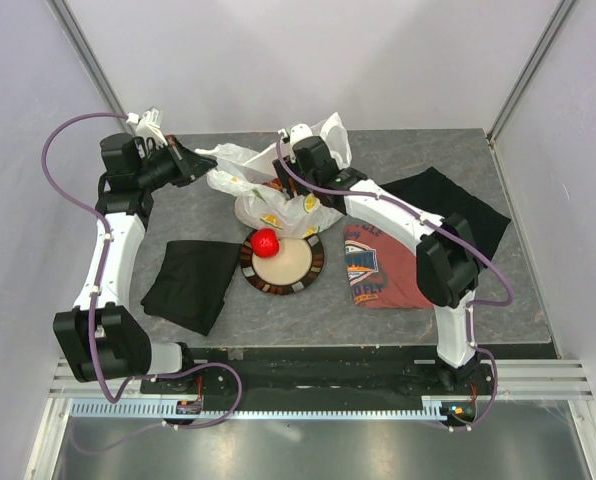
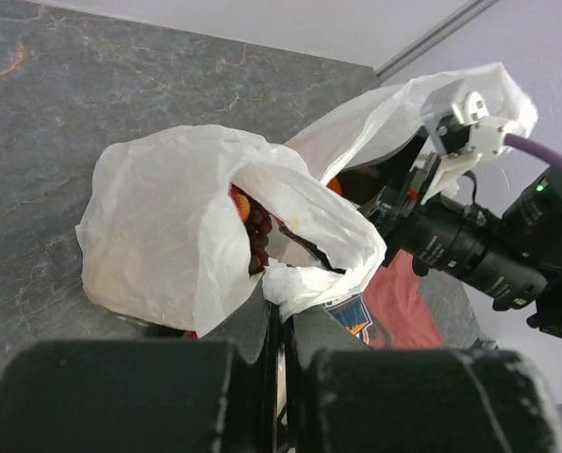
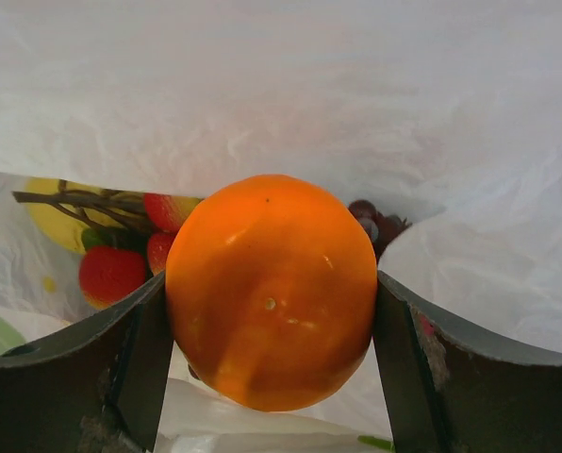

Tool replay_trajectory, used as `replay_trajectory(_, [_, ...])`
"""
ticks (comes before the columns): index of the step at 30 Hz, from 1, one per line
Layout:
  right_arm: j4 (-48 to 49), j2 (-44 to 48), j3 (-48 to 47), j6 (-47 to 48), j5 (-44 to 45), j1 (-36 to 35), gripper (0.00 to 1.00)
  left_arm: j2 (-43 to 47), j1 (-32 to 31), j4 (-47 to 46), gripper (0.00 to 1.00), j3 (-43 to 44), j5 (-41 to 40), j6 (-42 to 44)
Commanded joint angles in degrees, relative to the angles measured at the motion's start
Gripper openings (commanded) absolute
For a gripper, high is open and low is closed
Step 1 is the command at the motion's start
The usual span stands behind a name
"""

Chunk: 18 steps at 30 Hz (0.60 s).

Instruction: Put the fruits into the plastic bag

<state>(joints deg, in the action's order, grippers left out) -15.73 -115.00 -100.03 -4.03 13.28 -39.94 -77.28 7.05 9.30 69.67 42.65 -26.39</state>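
With the orange [image 3: 272,302] being clamped by the right hand [image 3: 270,283] and the bag [image 2: 168,217] being pinched at its rim by the left hand [image 2: 283,326], a slipping rim risks a miss.

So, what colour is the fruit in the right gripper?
Bright orange; the fruit shows best in the right wrist view.

Your top view hangs high above the near edge and looks down and forward, far enough back to hold the whole counter [image 1: 178,215]. Your left wrist view sits high behind the left tool [image 2: 279,340], facing across the counter at the plastic bag [image 2: 168,236] close by, with the right arm [image 2: 470,250] beyond it. Your right wrist view looks out past the right tool [image 3: 270,283], very near the orange [image 3: 272,321], into the bag. All three views share the bag.
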Motion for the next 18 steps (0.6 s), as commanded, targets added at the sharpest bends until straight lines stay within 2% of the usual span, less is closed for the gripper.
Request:
replay_trajectory(1, [-2.10,2.16,-0.16,-1.94,3.59,0.39,0.43,0.02,0.51,-1.74,0.02,0.12,1.73,-0.50])
replay_trajectory(9, [-13.35,-7.60,-13.33,-8.79,3.77,3.55,0.50,-0.51,0.51,-2.00,0.01,0.03,2.26,-0.77])
replay_trajectory(14, [-16.79,-10.42,-15.72,-9.68,4.04,4.17,0.57,-0.51,0.51,-2.01,0.02,0.12,2.43,-0.94])
replay_trajectory(18, [-18.29,-10.69,-13.89,-9.59,3.16,4.17,0.58,-0.60,0.51,-2.18,0.02,-0.06,2.70,-1.12])
